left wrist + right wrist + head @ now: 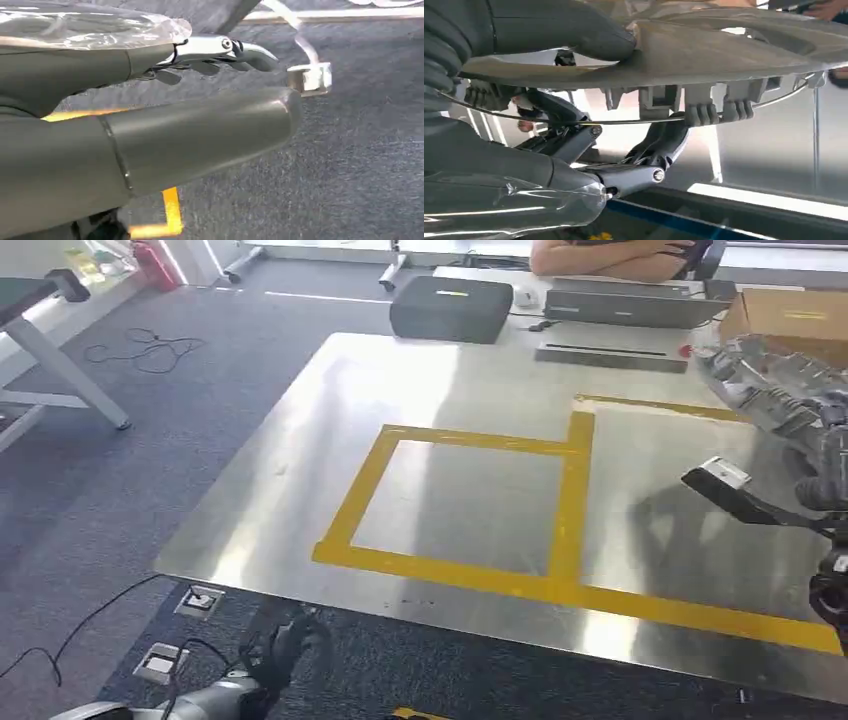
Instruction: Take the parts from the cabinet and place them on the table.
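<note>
Two hands are in play. Left hand point(285, 640) hangs low beside the near edge of the surface point(470, 400), over grey carpet; its fingers point(220, 52) are released, apart and holding nothing. Yellow tape point(565, 510) marks a rectangle on the steel top, with nothing inside it. Right hand point(825, 485) grasps the part point(770, 385), a round grey wheel cover with clips along its underside; thumb point(574, 30) presses one face, fingers point(659, 145) hook under the other. The part hangs above the surface's right side, not yet down.

Risk, as judged: the round part could pivot in this grip and strike the surface rim-first, or land outside the tape.

Unclear: the part's far side is cut off at the frame edge, and contact beneath the thumb is hidden.
</note>
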Controlling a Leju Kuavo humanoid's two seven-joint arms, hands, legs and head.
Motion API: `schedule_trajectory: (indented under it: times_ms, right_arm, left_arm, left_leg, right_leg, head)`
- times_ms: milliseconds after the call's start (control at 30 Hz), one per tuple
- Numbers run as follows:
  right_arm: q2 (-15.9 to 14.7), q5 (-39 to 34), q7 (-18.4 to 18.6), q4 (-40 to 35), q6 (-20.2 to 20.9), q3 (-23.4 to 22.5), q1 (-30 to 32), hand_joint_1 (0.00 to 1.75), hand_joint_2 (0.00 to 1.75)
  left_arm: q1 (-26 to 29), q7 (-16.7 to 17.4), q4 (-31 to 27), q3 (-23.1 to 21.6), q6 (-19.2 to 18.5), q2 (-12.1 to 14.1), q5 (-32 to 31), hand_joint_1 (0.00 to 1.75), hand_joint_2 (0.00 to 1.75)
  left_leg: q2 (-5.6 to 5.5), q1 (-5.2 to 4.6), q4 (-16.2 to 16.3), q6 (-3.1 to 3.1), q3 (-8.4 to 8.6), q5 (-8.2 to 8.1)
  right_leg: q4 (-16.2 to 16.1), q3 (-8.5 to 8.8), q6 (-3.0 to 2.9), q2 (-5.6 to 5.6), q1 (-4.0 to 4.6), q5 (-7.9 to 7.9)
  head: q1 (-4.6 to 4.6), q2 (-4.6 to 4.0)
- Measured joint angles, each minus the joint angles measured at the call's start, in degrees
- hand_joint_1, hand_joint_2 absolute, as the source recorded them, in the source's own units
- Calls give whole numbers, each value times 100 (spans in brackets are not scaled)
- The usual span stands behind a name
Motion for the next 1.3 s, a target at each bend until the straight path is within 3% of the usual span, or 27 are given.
schedule_trajectory:
  times_ms: [67,400,667,967,1300]
  right_arm:
    - [52,-123,-55,219,-26,111,-18,175,175]
    - [153,-295,-116,695,-24,452,-100,175,175]
    - [267,-629,-315,1094,529,719,-312,175,175]
    - [275,-881,190,1324,1528,891,-425,175,175]
    - [175,-994,516,1532,1930,913,-430,175,175]
  left_arm:
    - [1,122,0,0,-8,0,102,0,0]
    - [11,-29,0,0,-115,7,65,0,0]
    - [11,-92,0,0,-133,17,54,0,0]
    - [16,-104,0,0,-181,28,23,0,0]
    - [25,-119,0,0,-183,55,36,0,0]
  left_leg:
    - [-3,0,0,0,-1,0]
    - [-6,0,0,0,-7,0]
    - [-4,1,0,-1,-6,0]
    - [-3,6,0,0,-5,0]
    - [0,7,0,0,-4,0]
  right_leg:
    - [0,1,0,-5,2,0]
    - [-8,0,0,-7,2,0]
    - [-12,1,0,-6,3,0]
    - [-29,-2,2,-5,3,1]
    - [-40,2,10,-3,2,7]
  head:
    - [2,0]
    - [2,0]
    - [2,0]
    - [4,0]
    - [4,0]
